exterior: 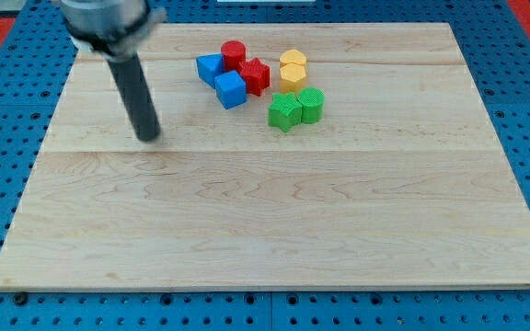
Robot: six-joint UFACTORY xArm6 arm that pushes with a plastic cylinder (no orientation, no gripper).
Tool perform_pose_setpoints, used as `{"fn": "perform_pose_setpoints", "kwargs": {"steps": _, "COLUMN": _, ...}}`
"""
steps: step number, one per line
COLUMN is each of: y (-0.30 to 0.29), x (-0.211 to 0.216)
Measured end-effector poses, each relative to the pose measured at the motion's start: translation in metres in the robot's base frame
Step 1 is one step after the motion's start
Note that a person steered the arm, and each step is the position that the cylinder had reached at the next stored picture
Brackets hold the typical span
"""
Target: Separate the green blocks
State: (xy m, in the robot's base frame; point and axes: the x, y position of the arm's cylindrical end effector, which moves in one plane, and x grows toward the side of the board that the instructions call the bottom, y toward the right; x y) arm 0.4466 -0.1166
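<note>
Two green blocks touch each other near the view's top centre: a green star-shaped block point(284, 111) on the left and a green round-edged block point(310, 104) on the right. My tip point(148, 138) rests on the board well to the left of them and slightly lower. The dark rod rises from it toward the view's top left. The tip touches no block.
Just above the green pair are two yellow blocks point(293, 70), a red cylinder point(234, 54), a red star-like block point(255, 75) and two blue blocks point(231, 89) point(210, 67), all clustered together. The wooden board point(265, 239) lies on a blue pegboard table.
</note>
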Motion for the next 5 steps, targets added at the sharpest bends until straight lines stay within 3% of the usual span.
{"fn": "perform_pose_setpoints", "kwargs": {"steps": 1, "y": 0.127, "x": 0.010}}
{"fn": "perform_pose_setpoints", "kwargs": {"steps": 2, "y": 0.213, "x": 0.005}}
{"fn": "perform_pose_setpoints", "kwargs": {"steps": 3, "y": 0.255, "x": -0.042}}
{"fn": "perform_pose_setpoints", "kwargs": {"steps": 5, "y": 0.147, "x": -0.066}}
